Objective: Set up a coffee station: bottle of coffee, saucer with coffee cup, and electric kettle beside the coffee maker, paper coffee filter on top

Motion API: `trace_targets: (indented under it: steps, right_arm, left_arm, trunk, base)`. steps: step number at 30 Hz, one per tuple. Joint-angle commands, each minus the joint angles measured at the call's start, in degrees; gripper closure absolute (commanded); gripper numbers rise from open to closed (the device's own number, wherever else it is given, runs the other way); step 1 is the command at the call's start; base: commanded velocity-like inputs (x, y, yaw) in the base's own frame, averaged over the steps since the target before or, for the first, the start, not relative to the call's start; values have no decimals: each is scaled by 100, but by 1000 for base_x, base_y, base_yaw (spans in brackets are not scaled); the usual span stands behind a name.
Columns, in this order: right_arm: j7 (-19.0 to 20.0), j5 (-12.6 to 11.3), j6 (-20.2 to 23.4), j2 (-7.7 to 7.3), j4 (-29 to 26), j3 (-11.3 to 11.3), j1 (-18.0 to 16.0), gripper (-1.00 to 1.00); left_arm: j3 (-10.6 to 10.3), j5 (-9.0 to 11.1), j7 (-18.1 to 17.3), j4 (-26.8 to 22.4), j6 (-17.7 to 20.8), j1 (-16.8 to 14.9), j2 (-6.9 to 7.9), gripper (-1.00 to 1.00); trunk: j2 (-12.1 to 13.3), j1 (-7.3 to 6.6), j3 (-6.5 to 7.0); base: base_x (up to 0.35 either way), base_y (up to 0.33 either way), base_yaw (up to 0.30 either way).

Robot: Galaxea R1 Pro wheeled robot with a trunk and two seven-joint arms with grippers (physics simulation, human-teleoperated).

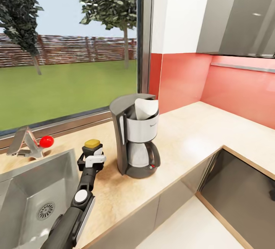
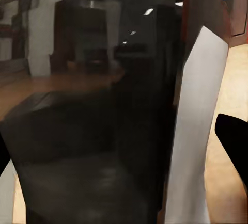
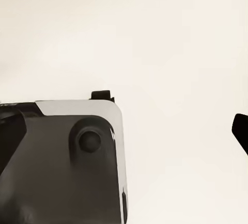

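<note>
On the long beige wood-grain countertop (image 1: pixel 183 138), the tall grey-and-silver coffee maker (image 1: pixel 136 136) with its glass carafe stands to the right of the inset steel sink (image 1: pixel 34 191), a white paper coffee filter (image 1: pixel 145 108) already sitting in its top. Just left of the machine, the robot's left gripper (image 1: pixel 92 156) is clamped around the small dark brown bottle of coffee (image 1: pixel 92 144), its yellow-gold cap showing above the fingers (image 2: pixel 194 131); the left wrist view shows dark glass pressed between them. Whether the bottle's base touches the counter cannot be told. The right gripper's fingers cannot be judged from its wrist view, which faces a pale surface. By this showing, the filter step looks done and the bottle nearly placed; saucer, cup and kettle appear still to come.
</note>
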Motion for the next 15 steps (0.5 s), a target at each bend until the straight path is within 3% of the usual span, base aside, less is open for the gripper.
trace_targets:
  steps: [1, 5, 12, 15]
  right_arm:
    - [23, 48, -21, -1, 6, -50, -3, -100]
    - [23, 48, -21, -1, 8, -50, -2, -100]
    - [23, 48, -21, -1, 11, -50, -1, -100]
    - [23, 48, -21, -1, 11, -50, 0, -100]
  left_arm:
    - [-11, -62, 71, 16, -9, -5, 0, 100]
    - [-15, -60, 118, 36, -27, -5, 0, 100]
    - [-17, -54, 124, 47, -29, 2, -2, 100]
    - [-17, -51, 124, 113, -38, 2, 0, 100]
  trunk:
    - [-9, 5, -10]
    - [-9, 5, -10]
    - [-9, 5, -10]
    - [-9, 5, -10]
  base:
    - [281, 0, 0]
    - [259, 0, 0]
    - [49, 0, 0]
    - [221, 0, 0]
